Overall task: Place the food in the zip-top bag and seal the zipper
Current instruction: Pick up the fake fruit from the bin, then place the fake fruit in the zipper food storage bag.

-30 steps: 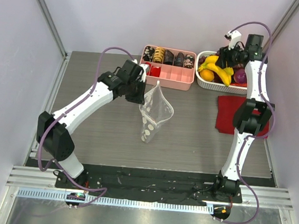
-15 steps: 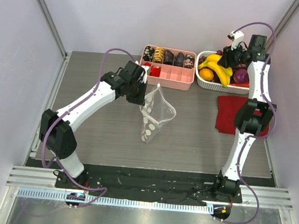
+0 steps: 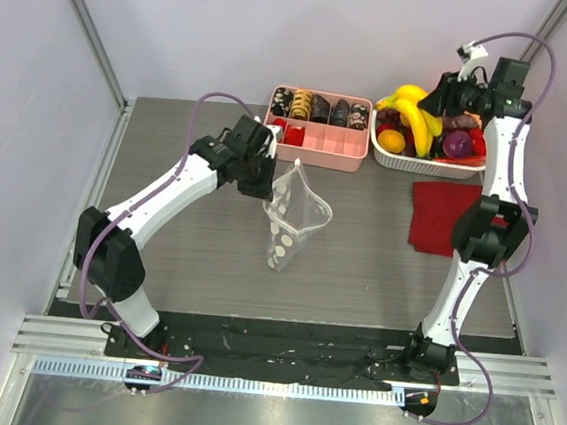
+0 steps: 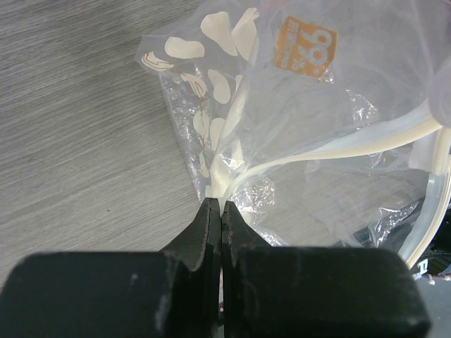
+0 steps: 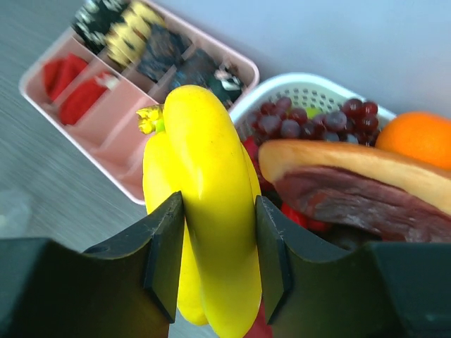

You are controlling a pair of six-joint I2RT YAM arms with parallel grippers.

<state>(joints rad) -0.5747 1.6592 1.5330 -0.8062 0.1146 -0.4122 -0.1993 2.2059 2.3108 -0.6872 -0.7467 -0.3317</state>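
Observation:
My right gripper is shut on the yellow banana bunch, holding it above the white basket. More of the food lies in the basket: an orange, dark grapes and a purple piece. My left gripper is shut on the mouth edge of the zip-top bag, which hangs clear and white-dotted down to the table. The pale zipper curves away from the fingers, and the mouth gapes open.
A pink compartment tray with dark and red pieces stands at the back, left of the basket. A red cloth lies under the right arm. Walls close in on the left, back and right.
The right gripper has closed on the banana bunch and raised it up and back out of the basket. The left arm and the bag have barely moved.

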